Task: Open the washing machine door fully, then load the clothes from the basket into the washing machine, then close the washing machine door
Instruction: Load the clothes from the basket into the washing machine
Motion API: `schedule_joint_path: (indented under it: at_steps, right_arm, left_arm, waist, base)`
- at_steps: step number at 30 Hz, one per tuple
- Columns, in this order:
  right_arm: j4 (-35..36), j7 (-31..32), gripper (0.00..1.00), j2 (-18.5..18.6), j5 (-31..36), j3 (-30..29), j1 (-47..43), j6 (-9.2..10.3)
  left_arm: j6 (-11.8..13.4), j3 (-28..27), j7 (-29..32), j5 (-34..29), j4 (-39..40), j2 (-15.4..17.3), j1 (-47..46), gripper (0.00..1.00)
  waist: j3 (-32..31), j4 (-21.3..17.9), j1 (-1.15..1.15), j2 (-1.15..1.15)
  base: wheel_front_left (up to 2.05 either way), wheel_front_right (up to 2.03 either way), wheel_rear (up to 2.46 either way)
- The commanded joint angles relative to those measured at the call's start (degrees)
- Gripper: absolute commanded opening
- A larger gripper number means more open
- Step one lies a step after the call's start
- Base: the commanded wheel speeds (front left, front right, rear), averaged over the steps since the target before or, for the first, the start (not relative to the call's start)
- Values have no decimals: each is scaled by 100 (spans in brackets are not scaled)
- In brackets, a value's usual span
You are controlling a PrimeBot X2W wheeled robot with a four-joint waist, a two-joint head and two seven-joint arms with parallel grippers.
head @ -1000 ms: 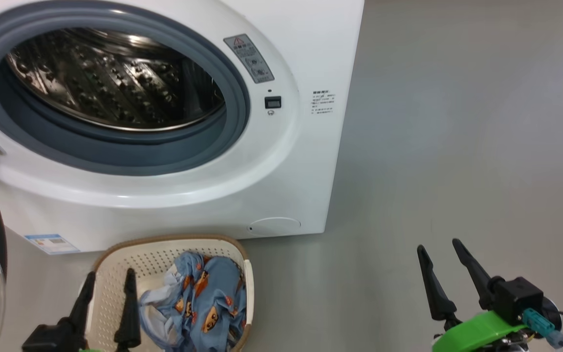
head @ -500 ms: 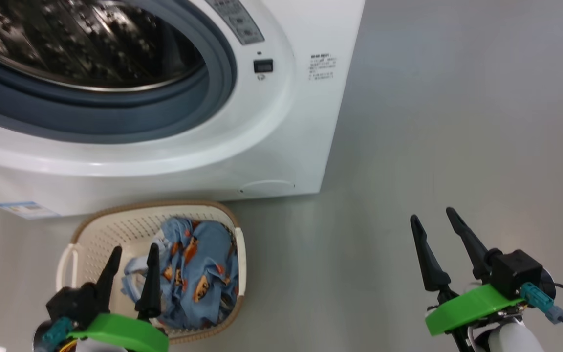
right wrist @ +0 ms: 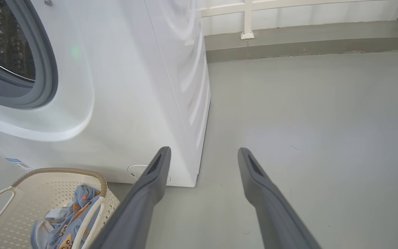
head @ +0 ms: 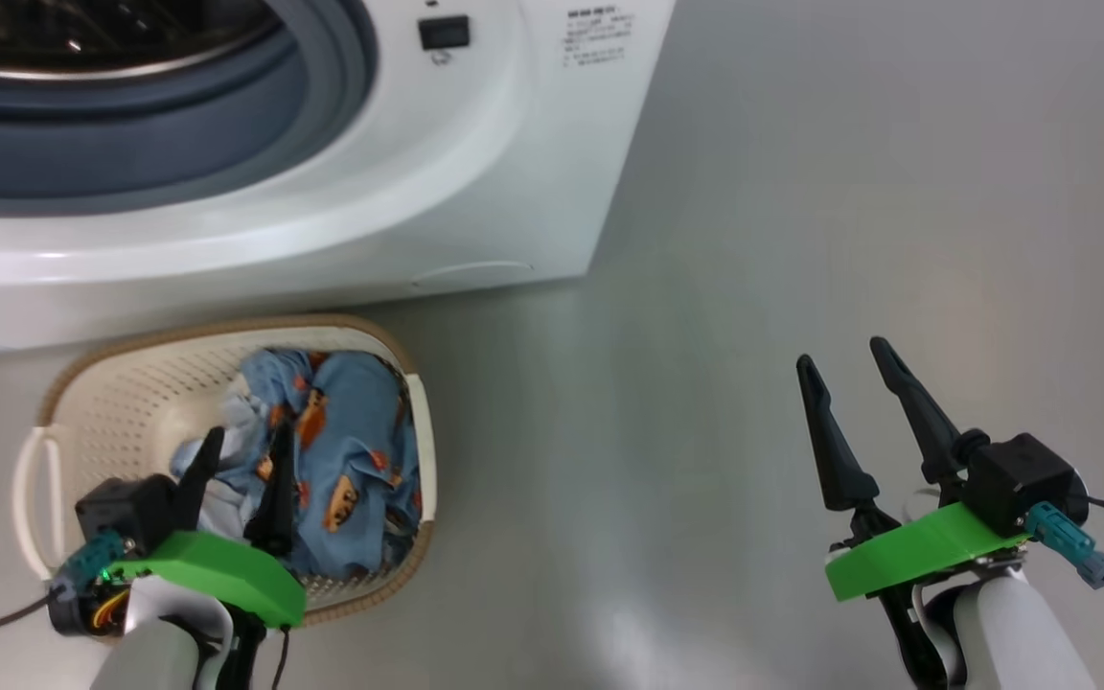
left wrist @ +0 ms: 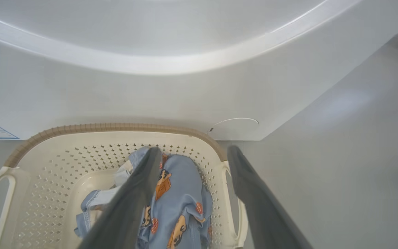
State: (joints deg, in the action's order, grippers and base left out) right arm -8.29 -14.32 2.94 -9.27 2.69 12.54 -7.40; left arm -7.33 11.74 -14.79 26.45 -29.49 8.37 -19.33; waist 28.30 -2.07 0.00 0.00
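head view is tilting lower than a second ago, pushing the big white front-loading washing machine [head: 475, 172] up-frame, opening uncovered. the left gripper [head: 245, 436], spread wide and empty, is now hanging over the light blue bear-print clothes [head: 351, 431] lying in the cream perforated plastic basket [head: 130, 337], near left; grabbing looks next. left wrist view is showing one finger crossing that fabric. right wrist view: right gripper [right wrist: 203, 150] idling wide over grey floor [right wrist: 306, 103].

Below the black-fingered left gripper [head: 245, 431], the clothes [head: 360, 431] are light blue with orange-brown cartoon faces and some white. The basket [head: 121, 383] is perforated cream with a brown woven rim. Ahead, the washer [head: 475, 172] is white, its gasket [head: 130, 163] grey-blue, the floor [head: 801, 192] grey.
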Motion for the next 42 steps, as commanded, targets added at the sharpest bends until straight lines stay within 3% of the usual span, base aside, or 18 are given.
schedule_joint_path:
  at_steps: [1, 22, 42]
  right_arm:
    - [149, -68, 100, -6, -57, 143, 48, -9]
    - [395, -68, 100, -6, -432, 375, 493, -9]
    - [476, -68, 100, -6, -604, 444, 495, -9]
  left_arm:
    - [-15, -123, -21, 42, 28, 191, -78, 100]
    - [-15, 1480, -19, 1560, -1618, 1135, -1334, 100]
    - [-15, 2523, -17, 2419, -2336, 1617, -2178, 100]
  waist:
    - [320, -206, 0, 0]
    - [1596, -702, 0, 0]
    - [2227, -1090, 0, 0]
  base:
    - [0, 0, 0]
    - [0, 0, 0]
    - [0, 0, 0]
